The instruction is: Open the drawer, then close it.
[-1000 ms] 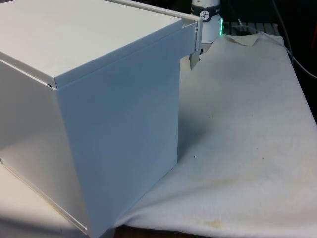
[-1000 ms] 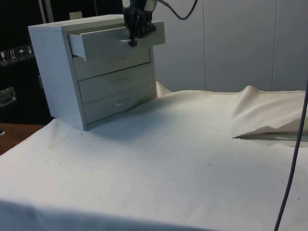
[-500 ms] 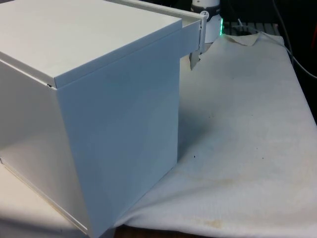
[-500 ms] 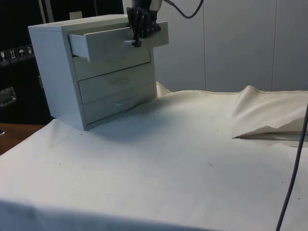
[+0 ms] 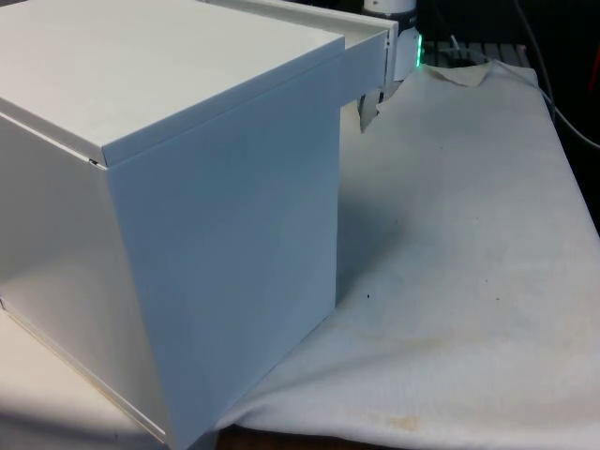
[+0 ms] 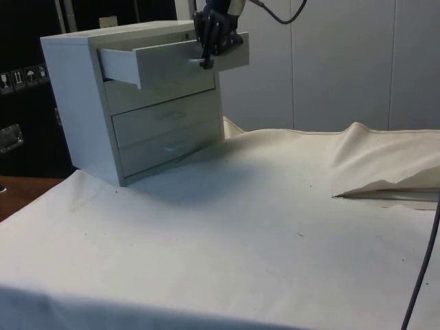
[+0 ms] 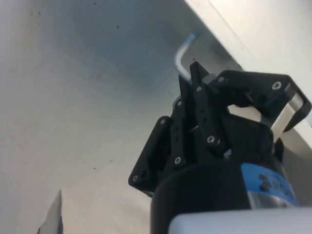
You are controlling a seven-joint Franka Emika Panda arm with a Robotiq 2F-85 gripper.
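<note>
Four drawers we count in the white chest (image 6: pixel 89 110), stacked one above another, and one chest on the white cloth (image 6: pixel 275 227). The top drawer (image 6: pixel 172 60) is pulled partway out; the middle drawers (image 6: pixel 165 117) and the bottom drawer (image 6: pixel 168 148) sit flush in the carcass. We see one curved metal handle (image 7: pixel 181 57) on the top drawer's front.

The open drawer lies level, its long axis running out of the chest's front toward the side view's right. In the front view the chest turns a plain side and top to us, and the drawer's front (image 5: pixel 370 61) juts past its far corner, toward the robot.

One black gripper (image 6: pixel 214 42) hangs from above at the top drawer's front. In the wrist view the gripper (image 7: pixel 197 80) has its fingers (image 7: pixel 202 105) drawn narrow, pinched onto the handle, whose bent end sticks out beyond the tips.
</note>
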